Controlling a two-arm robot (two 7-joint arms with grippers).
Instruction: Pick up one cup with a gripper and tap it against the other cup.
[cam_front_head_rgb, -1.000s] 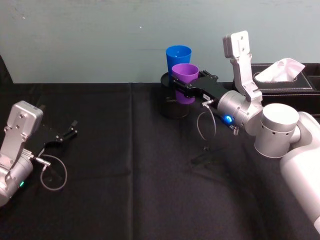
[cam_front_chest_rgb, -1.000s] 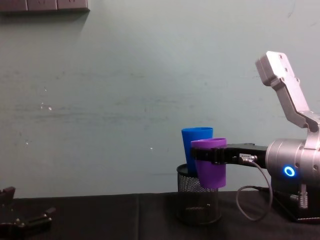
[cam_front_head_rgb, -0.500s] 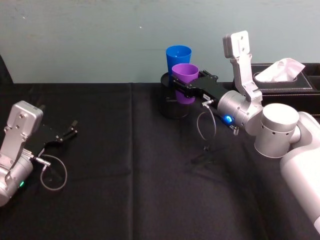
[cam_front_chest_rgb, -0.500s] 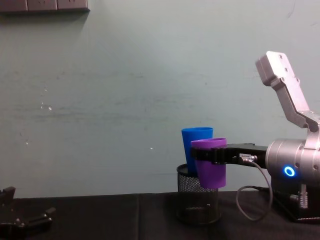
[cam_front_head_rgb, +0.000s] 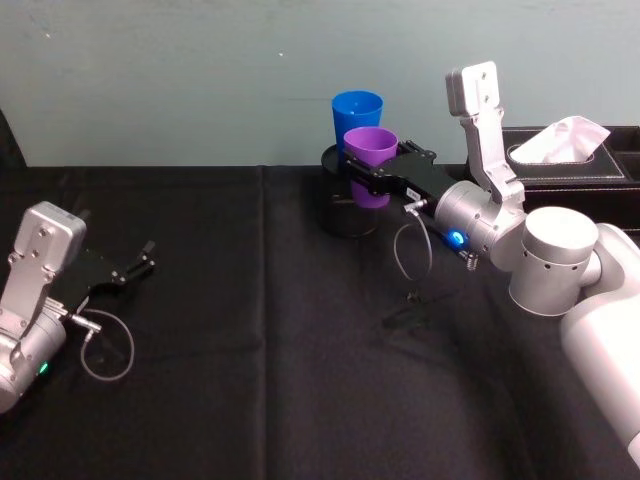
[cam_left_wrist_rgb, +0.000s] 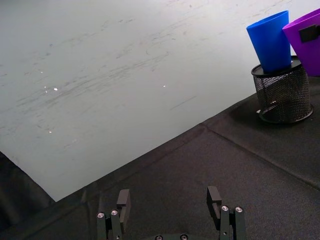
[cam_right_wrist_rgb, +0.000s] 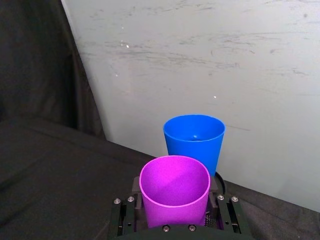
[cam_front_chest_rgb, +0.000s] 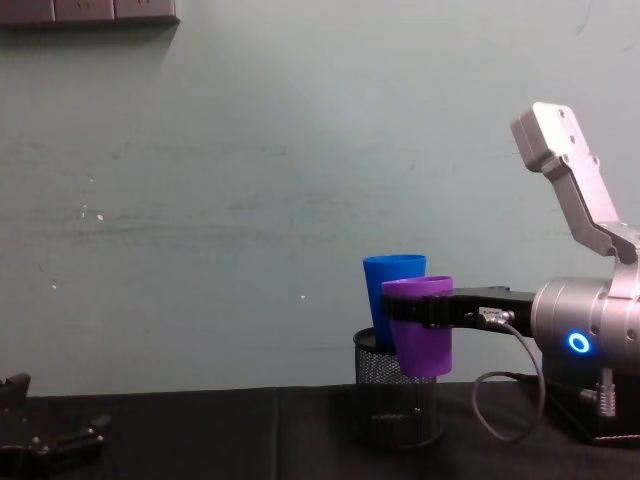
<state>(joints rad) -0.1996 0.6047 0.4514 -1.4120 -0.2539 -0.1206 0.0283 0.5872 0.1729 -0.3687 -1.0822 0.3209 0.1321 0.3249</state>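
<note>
Purple cup (cam_front_head_rgb: 370, 148) hangs in the upper middle of the head view, clamped in the right claw (cam_front_head_rgb: 368, 174), just before the blue cup (cam_front_head_rgb: 357, 110) standing on the mesh pot (cam_front_head_rgb: 345, 218). Better to nudge it forward gently, so the blue one does not topple. Left claw (cam_front_head_rgb: 143, 258) rests spread open on the desk (cam_front_head_rgb: 250, 350), at the left edge.

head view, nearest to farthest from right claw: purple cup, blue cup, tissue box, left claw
1. purple cup, held in right claw
2. blue cup, just behind
3. tissue box, to the right
4. left claw, far left
</note>
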